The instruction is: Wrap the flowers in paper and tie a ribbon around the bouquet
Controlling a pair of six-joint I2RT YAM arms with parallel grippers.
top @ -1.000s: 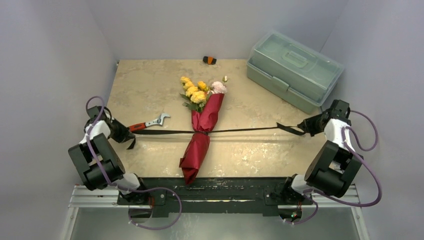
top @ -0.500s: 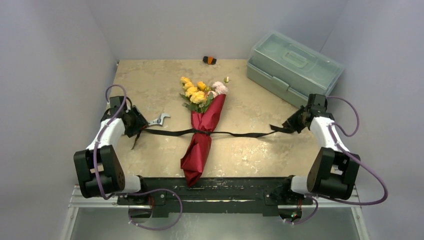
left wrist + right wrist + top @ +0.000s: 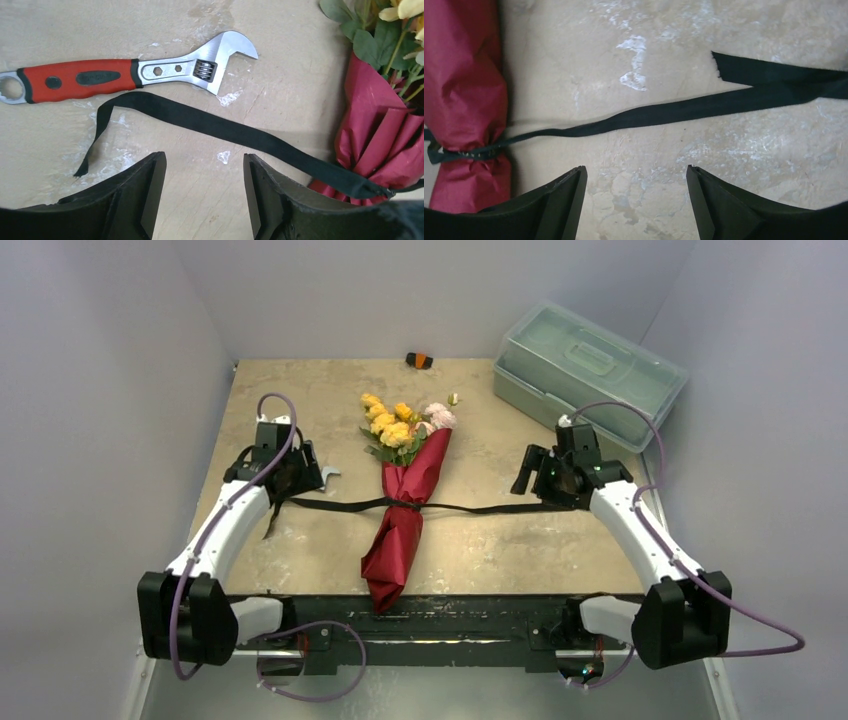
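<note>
The bouquet (image 3: 402, 510) lies in the middle of the table, with yellow and pink flowers (image 3: 398, 426) sticking out of a dark red paper (image 3: 395, 545) cone. A black ribbon (image 3: 480, 508) is tied round its waist, and both tails lie slack on the table. My left gripper (image 3: 292, 480) hovers open above the left tail (image 3: 225, 127), nothing between its fingers (image 3: 150, 190). My right gripper (image 3: 527, 485) is open above the right tail (image 3: 684, 110), also holding nothing. The knotted paper (image 3: 464, 90) shows at the left of the right wrist view.
A red-handled adjustable wrench (image 3: 125, 75) lies just beyond the left ribbon tail. A translucent green toolbox (image 3: 585, 380) stands at the back right. A small black and orange object (image 3: 419, 360) sits at the far edge. Grey walls close in both sides.
Both grippers have opened and let go of the ribbon ends. Both arms have swung inward towards the bouquet. The ribbon, taut before, now lies slack on the table.
</note>
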